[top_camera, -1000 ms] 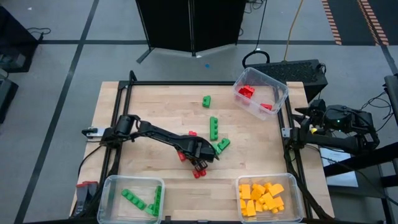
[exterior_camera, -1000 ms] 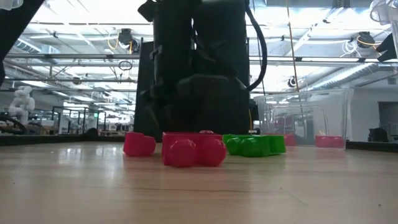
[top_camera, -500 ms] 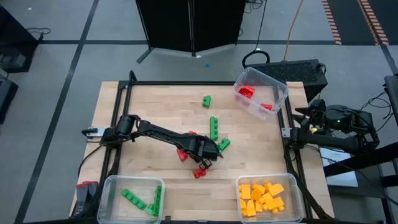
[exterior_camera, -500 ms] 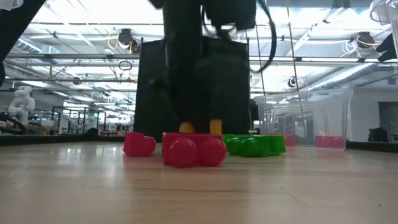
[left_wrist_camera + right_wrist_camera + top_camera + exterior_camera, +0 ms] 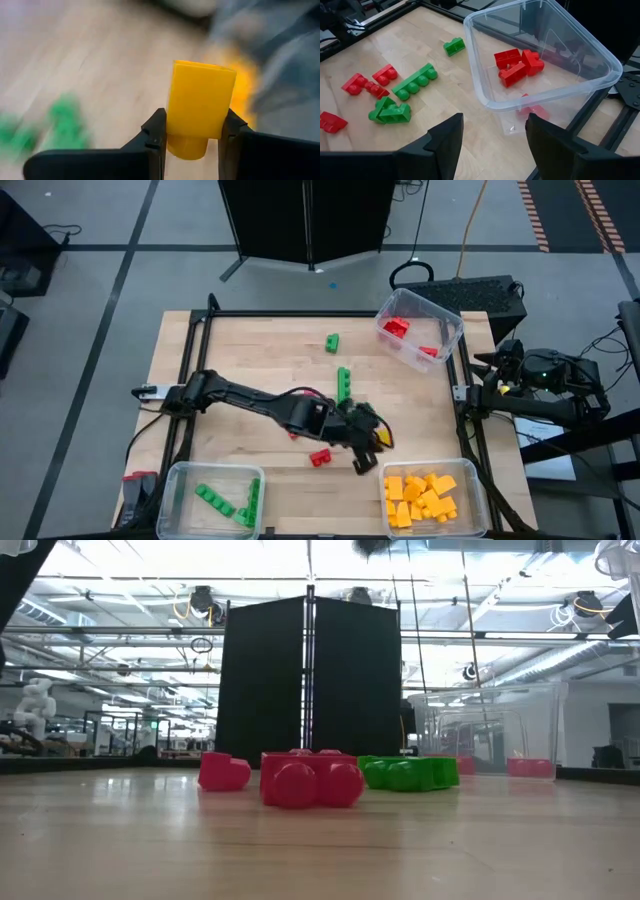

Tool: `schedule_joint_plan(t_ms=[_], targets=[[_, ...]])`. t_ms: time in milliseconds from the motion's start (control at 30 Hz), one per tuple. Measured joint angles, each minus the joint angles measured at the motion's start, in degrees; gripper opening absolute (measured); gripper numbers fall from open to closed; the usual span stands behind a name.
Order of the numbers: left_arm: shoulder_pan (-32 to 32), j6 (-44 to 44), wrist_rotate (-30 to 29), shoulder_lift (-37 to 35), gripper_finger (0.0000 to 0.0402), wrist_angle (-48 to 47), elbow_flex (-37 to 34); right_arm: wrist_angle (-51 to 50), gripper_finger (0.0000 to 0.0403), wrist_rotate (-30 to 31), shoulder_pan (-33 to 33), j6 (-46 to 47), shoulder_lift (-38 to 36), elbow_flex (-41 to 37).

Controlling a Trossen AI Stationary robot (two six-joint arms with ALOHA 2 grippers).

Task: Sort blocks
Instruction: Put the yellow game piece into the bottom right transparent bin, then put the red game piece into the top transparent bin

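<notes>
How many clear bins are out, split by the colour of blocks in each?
Clear bin with red blocks: 1
Clear bin with green blocks: 1
Clear bin with yellow blocks: 1
Total: 3

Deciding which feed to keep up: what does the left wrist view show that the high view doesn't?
Left wrist only: the left gripper shut on a yellow block. High view only: the right gripper parked off the table's right edge, the red bin, green bin, yellow bin. Both: loose green blocks on the table.
</notes>
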Motion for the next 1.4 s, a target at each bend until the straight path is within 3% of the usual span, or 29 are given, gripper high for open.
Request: schedule_joint_plan(t_ms=[200,300,567,767,1033,1200,1300,1400], targets=[[-2.81,16.15,-1.78,0.62,0.0054,24.6,0.94,0.0,0.0208,0.0,0.0,-0.01,0.0,0.0],[-3.22,19.16,-1.56,2.28,0.0054,29.29,0.94,0.0,0.0208,0.0,0.0,-0.01,0.0,0.0],[-3.72,24.92,9.54,7.36,0.0054,38.79,0.86,0.02,0.0208,0.01,0.02,-0.01,0.01,0.0],[-3.96,23.74,11.16,10.82,0.0061,37.98,0.84,0.02,0.0208,0.02,0.02,-0.01,0.0,0.0],[-3.88,22.05,11.02,11.06,0.0172,38.19,0.84,0.02,0.0208,0.02,0.02,0.19,0.02,0.0],[-3.52,17.72,11.62,10.81,0.0211,36.36,0.9,0.02,0.0208,0.02,0.01,0.2,0.0,0.0],[-3.23,14.97,9.08,8.06,0.0216,26.76,1.17,0.02,0.0208,0.02,0.02,0.19,0.02,0.0],[-2.84,16.23,-0.23,1.44,0.0217,7.28,4.09,0.02,0.0208,-0.01,0.01,0.19,0.01,0.0]])
